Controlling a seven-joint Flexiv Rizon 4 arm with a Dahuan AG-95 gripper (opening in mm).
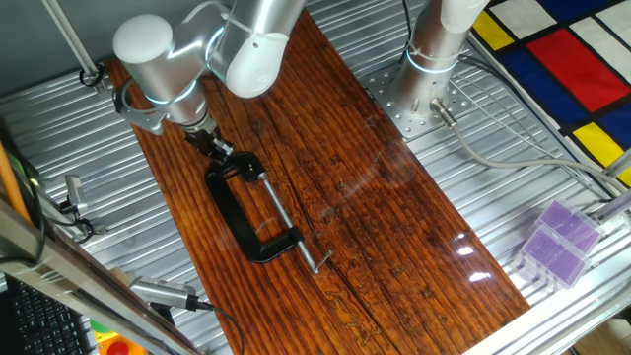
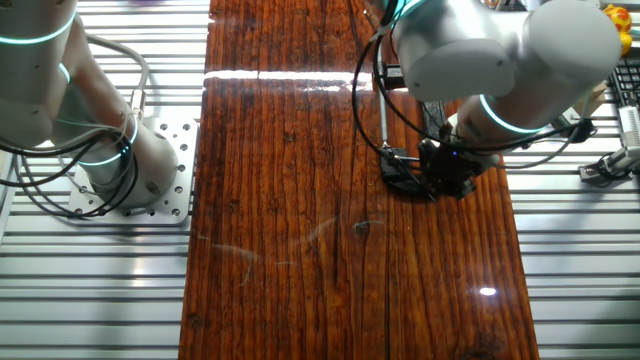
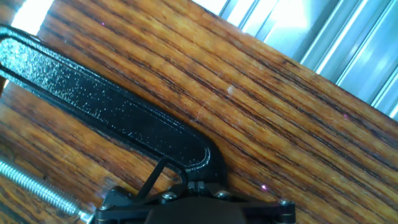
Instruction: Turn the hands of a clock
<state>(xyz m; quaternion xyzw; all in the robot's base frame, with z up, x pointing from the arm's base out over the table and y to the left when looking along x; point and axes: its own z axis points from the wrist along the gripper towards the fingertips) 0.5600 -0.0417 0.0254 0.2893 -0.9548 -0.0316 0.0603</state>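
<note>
Clock: cannot be made out as such; the dark part right under the claw is the end of the C-clamp's own frame. A clock's hands and face do not show in any view.
C-clamp: black, lying flat on the wooden bench (image 1: 394, 207), its threaded screw (image 1: 286, 222) running along the open side toward the near end.
Claw: (image 1: 212, 143) low over the far end of the clamp, at or just above the clamp's own frame. In the other fixed view it (image 2: 445, 170) covers that end of the clamp only in part.
Claw state: the fingers are closed.
Contact: cannot tell whether the claw touches the clamp's frame or hangs just over it.
Step in hand: judged as the approach or first engagement at the clamp's end, before any clear turning.
Next move calls for: a fine alignment over the clock, a light hold on the part that drives the hands, then a slow wrist turn about its axis.
Risk: a skewed push could shift the clamp on the bench.
</note>
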